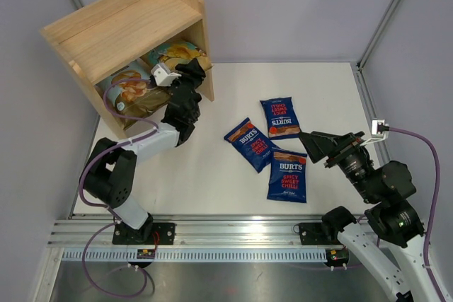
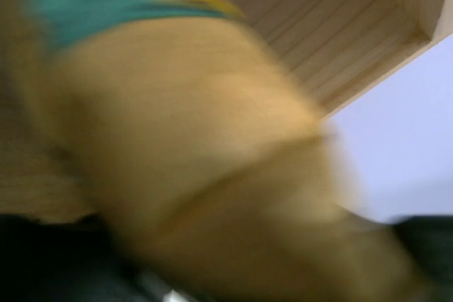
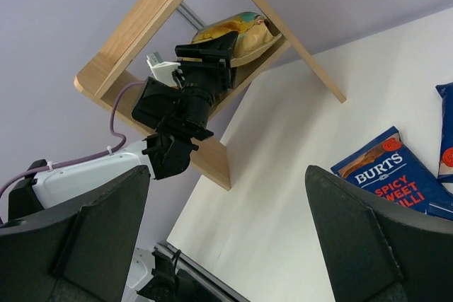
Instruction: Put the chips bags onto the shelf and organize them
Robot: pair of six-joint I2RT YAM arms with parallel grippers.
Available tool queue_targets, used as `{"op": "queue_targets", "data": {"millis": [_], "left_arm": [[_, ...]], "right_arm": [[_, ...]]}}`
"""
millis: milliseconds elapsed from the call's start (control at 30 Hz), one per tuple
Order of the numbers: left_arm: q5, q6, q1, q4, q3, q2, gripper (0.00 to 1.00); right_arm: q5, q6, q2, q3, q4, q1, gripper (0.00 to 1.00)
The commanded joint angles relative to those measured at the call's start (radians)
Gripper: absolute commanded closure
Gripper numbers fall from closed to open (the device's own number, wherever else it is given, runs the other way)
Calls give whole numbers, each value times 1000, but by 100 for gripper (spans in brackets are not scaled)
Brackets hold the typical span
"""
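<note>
The wooden shelf (image 1: 120, 26) stands at the far left. Its lower tier holds the pale blue-olive bag (image 1: 129, 91) on the left and the tan-yellow bag (image 1: 180, 51) on the right. My left gripper (image 1: 192, 68) is at the tan-yellow bag's front edge. That bag (image 2: 198, 139) fills the blurred left wrist view, and the jaws are about half open around it. Three dark blue Burts bags lie flat on the table: one far (image 1: 280, 118), one middle (image 1: 249, 143), one near (image 1: 288, 175). My right gripper (image 1: 311, 145) is open and empty just right of them.
The shelf's top tier (image 1: 141, 12) holds nothing. The shelf's right side panel (image 1: 207, 54) stands close beside my left gripper. A metal frame post (image 1: 386, 19) rises at the table's far right corner. The right wrist view shows the left arm (image 3: 177, 104) at the shelf (image 3: 127, 40).
</note>
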Motion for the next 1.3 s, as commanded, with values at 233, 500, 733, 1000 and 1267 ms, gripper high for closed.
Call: {"op": "queue_targets", "data": {"millis": [233,500,733,1000,1267], "left_arm": [[-38,-146,0,-351,160,-71,26],[-92,-300,-13,-661,196,-148,4],[-44,-298,-11,-750,212,-198,1],[-21,-300,-11,-827,206,-283,1],[6,-321,-3,-845,185,-301,49]], "right_arm": [[11,-18,-19,68,-21,1,1],[-30,-124,135,200,-168,-1,1],[-93,-223,300,229,-213,1,1],[-107,-248,406,197,-179,1,0],[-124,-243,404,200,-163,1,1]]}}
